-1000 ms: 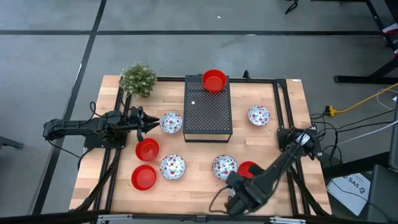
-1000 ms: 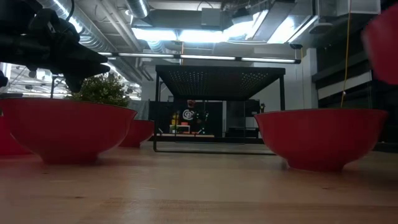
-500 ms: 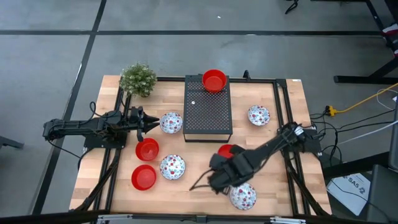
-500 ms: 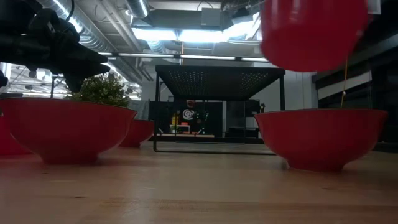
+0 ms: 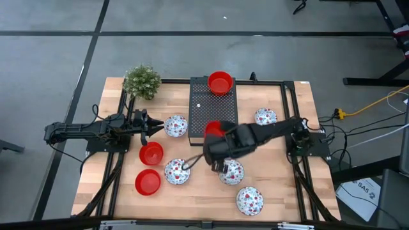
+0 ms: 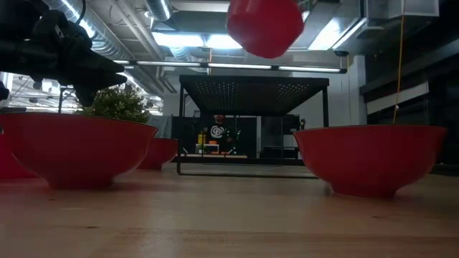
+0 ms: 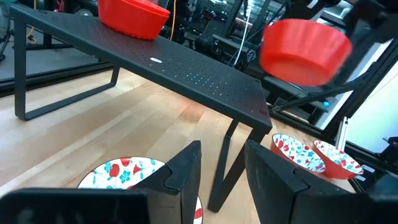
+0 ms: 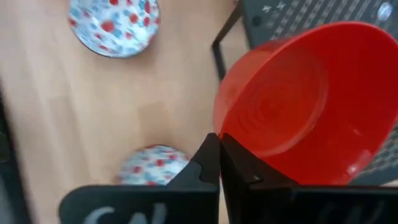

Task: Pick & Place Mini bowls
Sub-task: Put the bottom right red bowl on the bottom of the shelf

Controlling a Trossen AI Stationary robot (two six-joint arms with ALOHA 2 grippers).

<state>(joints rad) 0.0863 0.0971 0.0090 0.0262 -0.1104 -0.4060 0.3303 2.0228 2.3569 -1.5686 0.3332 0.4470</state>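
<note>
While the left end effector waits with fingers slightly apart near a speckled bowl, the right end effector pinches the rim of a red bowl, carrying it above the near edge of the black box. Held by one rim only, it could tip, slip, or clip the box edge.
</note>
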